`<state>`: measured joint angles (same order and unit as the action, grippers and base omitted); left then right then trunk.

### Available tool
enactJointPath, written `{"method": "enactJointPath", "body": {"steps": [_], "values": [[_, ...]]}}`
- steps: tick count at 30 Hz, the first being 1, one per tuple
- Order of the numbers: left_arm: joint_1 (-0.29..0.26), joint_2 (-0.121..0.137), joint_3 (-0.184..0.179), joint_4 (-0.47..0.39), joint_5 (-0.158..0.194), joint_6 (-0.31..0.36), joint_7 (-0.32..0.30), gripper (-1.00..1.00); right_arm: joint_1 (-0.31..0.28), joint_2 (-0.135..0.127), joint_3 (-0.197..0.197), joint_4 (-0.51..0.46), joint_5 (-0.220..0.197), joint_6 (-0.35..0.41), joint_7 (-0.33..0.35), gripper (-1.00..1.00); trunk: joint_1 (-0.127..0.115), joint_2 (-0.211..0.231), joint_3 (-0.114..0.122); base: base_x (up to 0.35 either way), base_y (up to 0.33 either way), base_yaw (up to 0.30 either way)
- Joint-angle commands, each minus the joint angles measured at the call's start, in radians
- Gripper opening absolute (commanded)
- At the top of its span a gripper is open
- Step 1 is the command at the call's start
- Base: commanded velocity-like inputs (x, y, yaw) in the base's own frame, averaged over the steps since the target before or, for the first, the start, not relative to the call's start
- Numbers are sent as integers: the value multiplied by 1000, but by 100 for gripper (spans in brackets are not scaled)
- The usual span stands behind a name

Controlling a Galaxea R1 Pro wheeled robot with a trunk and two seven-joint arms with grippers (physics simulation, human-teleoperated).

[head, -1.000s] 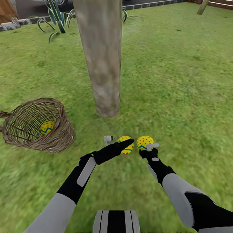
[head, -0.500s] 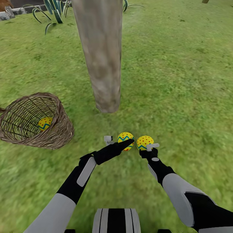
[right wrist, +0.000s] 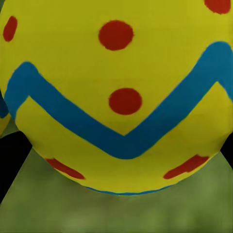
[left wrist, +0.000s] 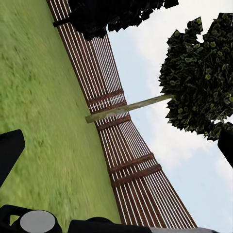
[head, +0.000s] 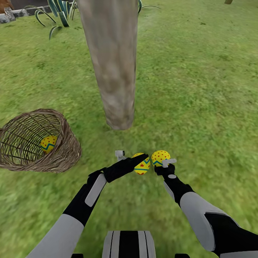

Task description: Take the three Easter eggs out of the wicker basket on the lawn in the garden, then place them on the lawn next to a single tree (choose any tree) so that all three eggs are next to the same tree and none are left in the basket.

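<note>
Head view: the tree (head: 114, 68) stands on the lawn (head: 200, 89) straight ahead of me. The wicker basket (head: 37, 141) stands upright to the tree's left and nearer to me, one egg (head: 48, 143) inside it. Between me and the trunk, my left gripper (head: 132, 157) and right gripper (head: 164, 164) sit side by side. A second egg (head: 142, 165) is at the left gripper, a third egg (head: 160, 157) at the right; the two eggs are just beside each other. Plants (head: 59, 14) lie far behind, left of the trunk.
</note>
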<state>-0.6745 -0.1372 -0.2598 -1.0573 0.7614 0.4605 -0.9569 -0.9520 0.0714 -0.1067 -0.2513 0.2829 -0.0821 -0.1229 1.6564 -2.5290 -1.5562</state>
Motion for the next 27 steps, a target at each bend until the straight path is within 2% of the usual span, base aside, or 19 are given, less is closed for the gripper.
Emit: {"method": "enactJointPath", "body": {"steps": [1,3,9,10,27], "values": [[0,0,-1,0,9,9,0,100,-1,1,-8,1,10,-4,-1,-100,0,0,-1,4,1,0],[0,0,-1,0,9,9,0,100,-1,1,-8,1,10,-4,-1,-100,0,0,-1,1,0,0],[0,-1,-1,0,8,9,0,100,-1,1,-8,1,10,-4,-1,-100,2,-1,-20,0,0,0],[0,-1,-1,0,9,9,1,100,-1,1,-8,1,9,-4,-1,100,2,-1,-20,0,0,0],[1,-1,-1,4,9,9,3,100,-1,1,-11,1,9,-4,-1,100,2,-1,-20,0,0,0]]}}
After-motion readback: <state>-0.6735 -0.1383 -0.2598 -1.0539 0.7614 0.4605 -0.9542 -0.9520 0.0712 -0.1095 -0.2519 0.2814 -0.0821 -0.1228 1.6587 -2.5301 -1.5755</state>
